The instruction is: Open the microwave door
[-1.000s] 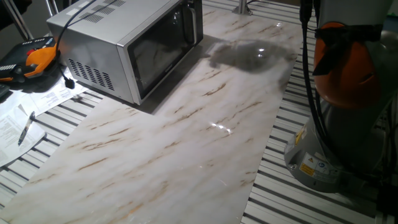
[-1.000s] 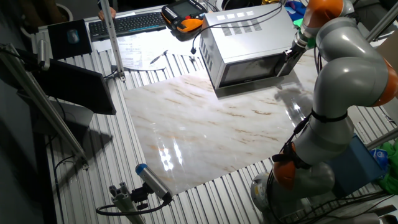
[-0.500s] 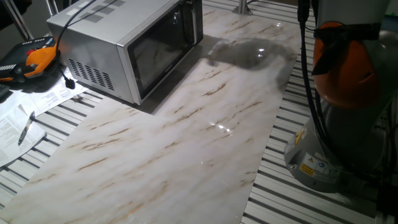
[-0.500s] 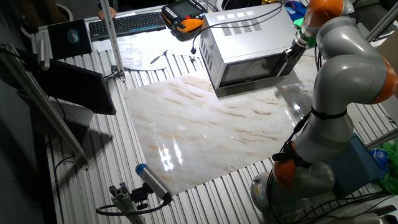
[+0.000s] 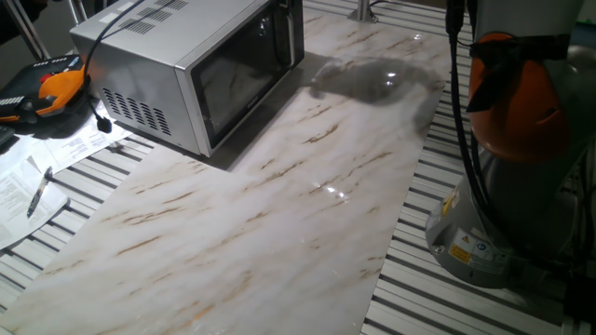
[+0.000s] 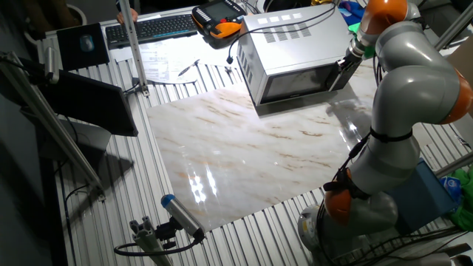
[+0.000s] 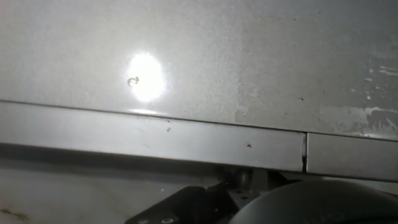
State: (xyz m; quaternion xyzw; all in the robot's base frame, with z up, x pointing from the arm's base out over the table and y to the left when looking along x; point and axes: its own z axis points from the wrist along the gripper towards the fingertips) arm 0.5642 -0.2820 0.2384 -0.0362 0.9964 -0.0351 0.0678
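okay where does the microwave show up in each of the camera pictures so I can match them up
One fixed view: the microwave sits upper left, its door facing lower right.
The other fixed view: top centre, with the gripper at its right front corner.
Hand view: only close grey surfaces and a seam; I cannot tell whether they belong to it.
Shared landmark: the orange-and-black pendant beside it, in both fixed views.

Close view of a pale grey metal surface (image 7: 249,56), lightly scuffed toward the right, carrying a bright round reflection (image 7: 146,78) at upper left. A horizontal metal strip (image 7: 155,140) runs below it, interrupted by a short vertical seam (image 7: 305,152) near the right. Beneath the strip lie dark, blurred parts (image 7: 249,202) that cannot be identified.
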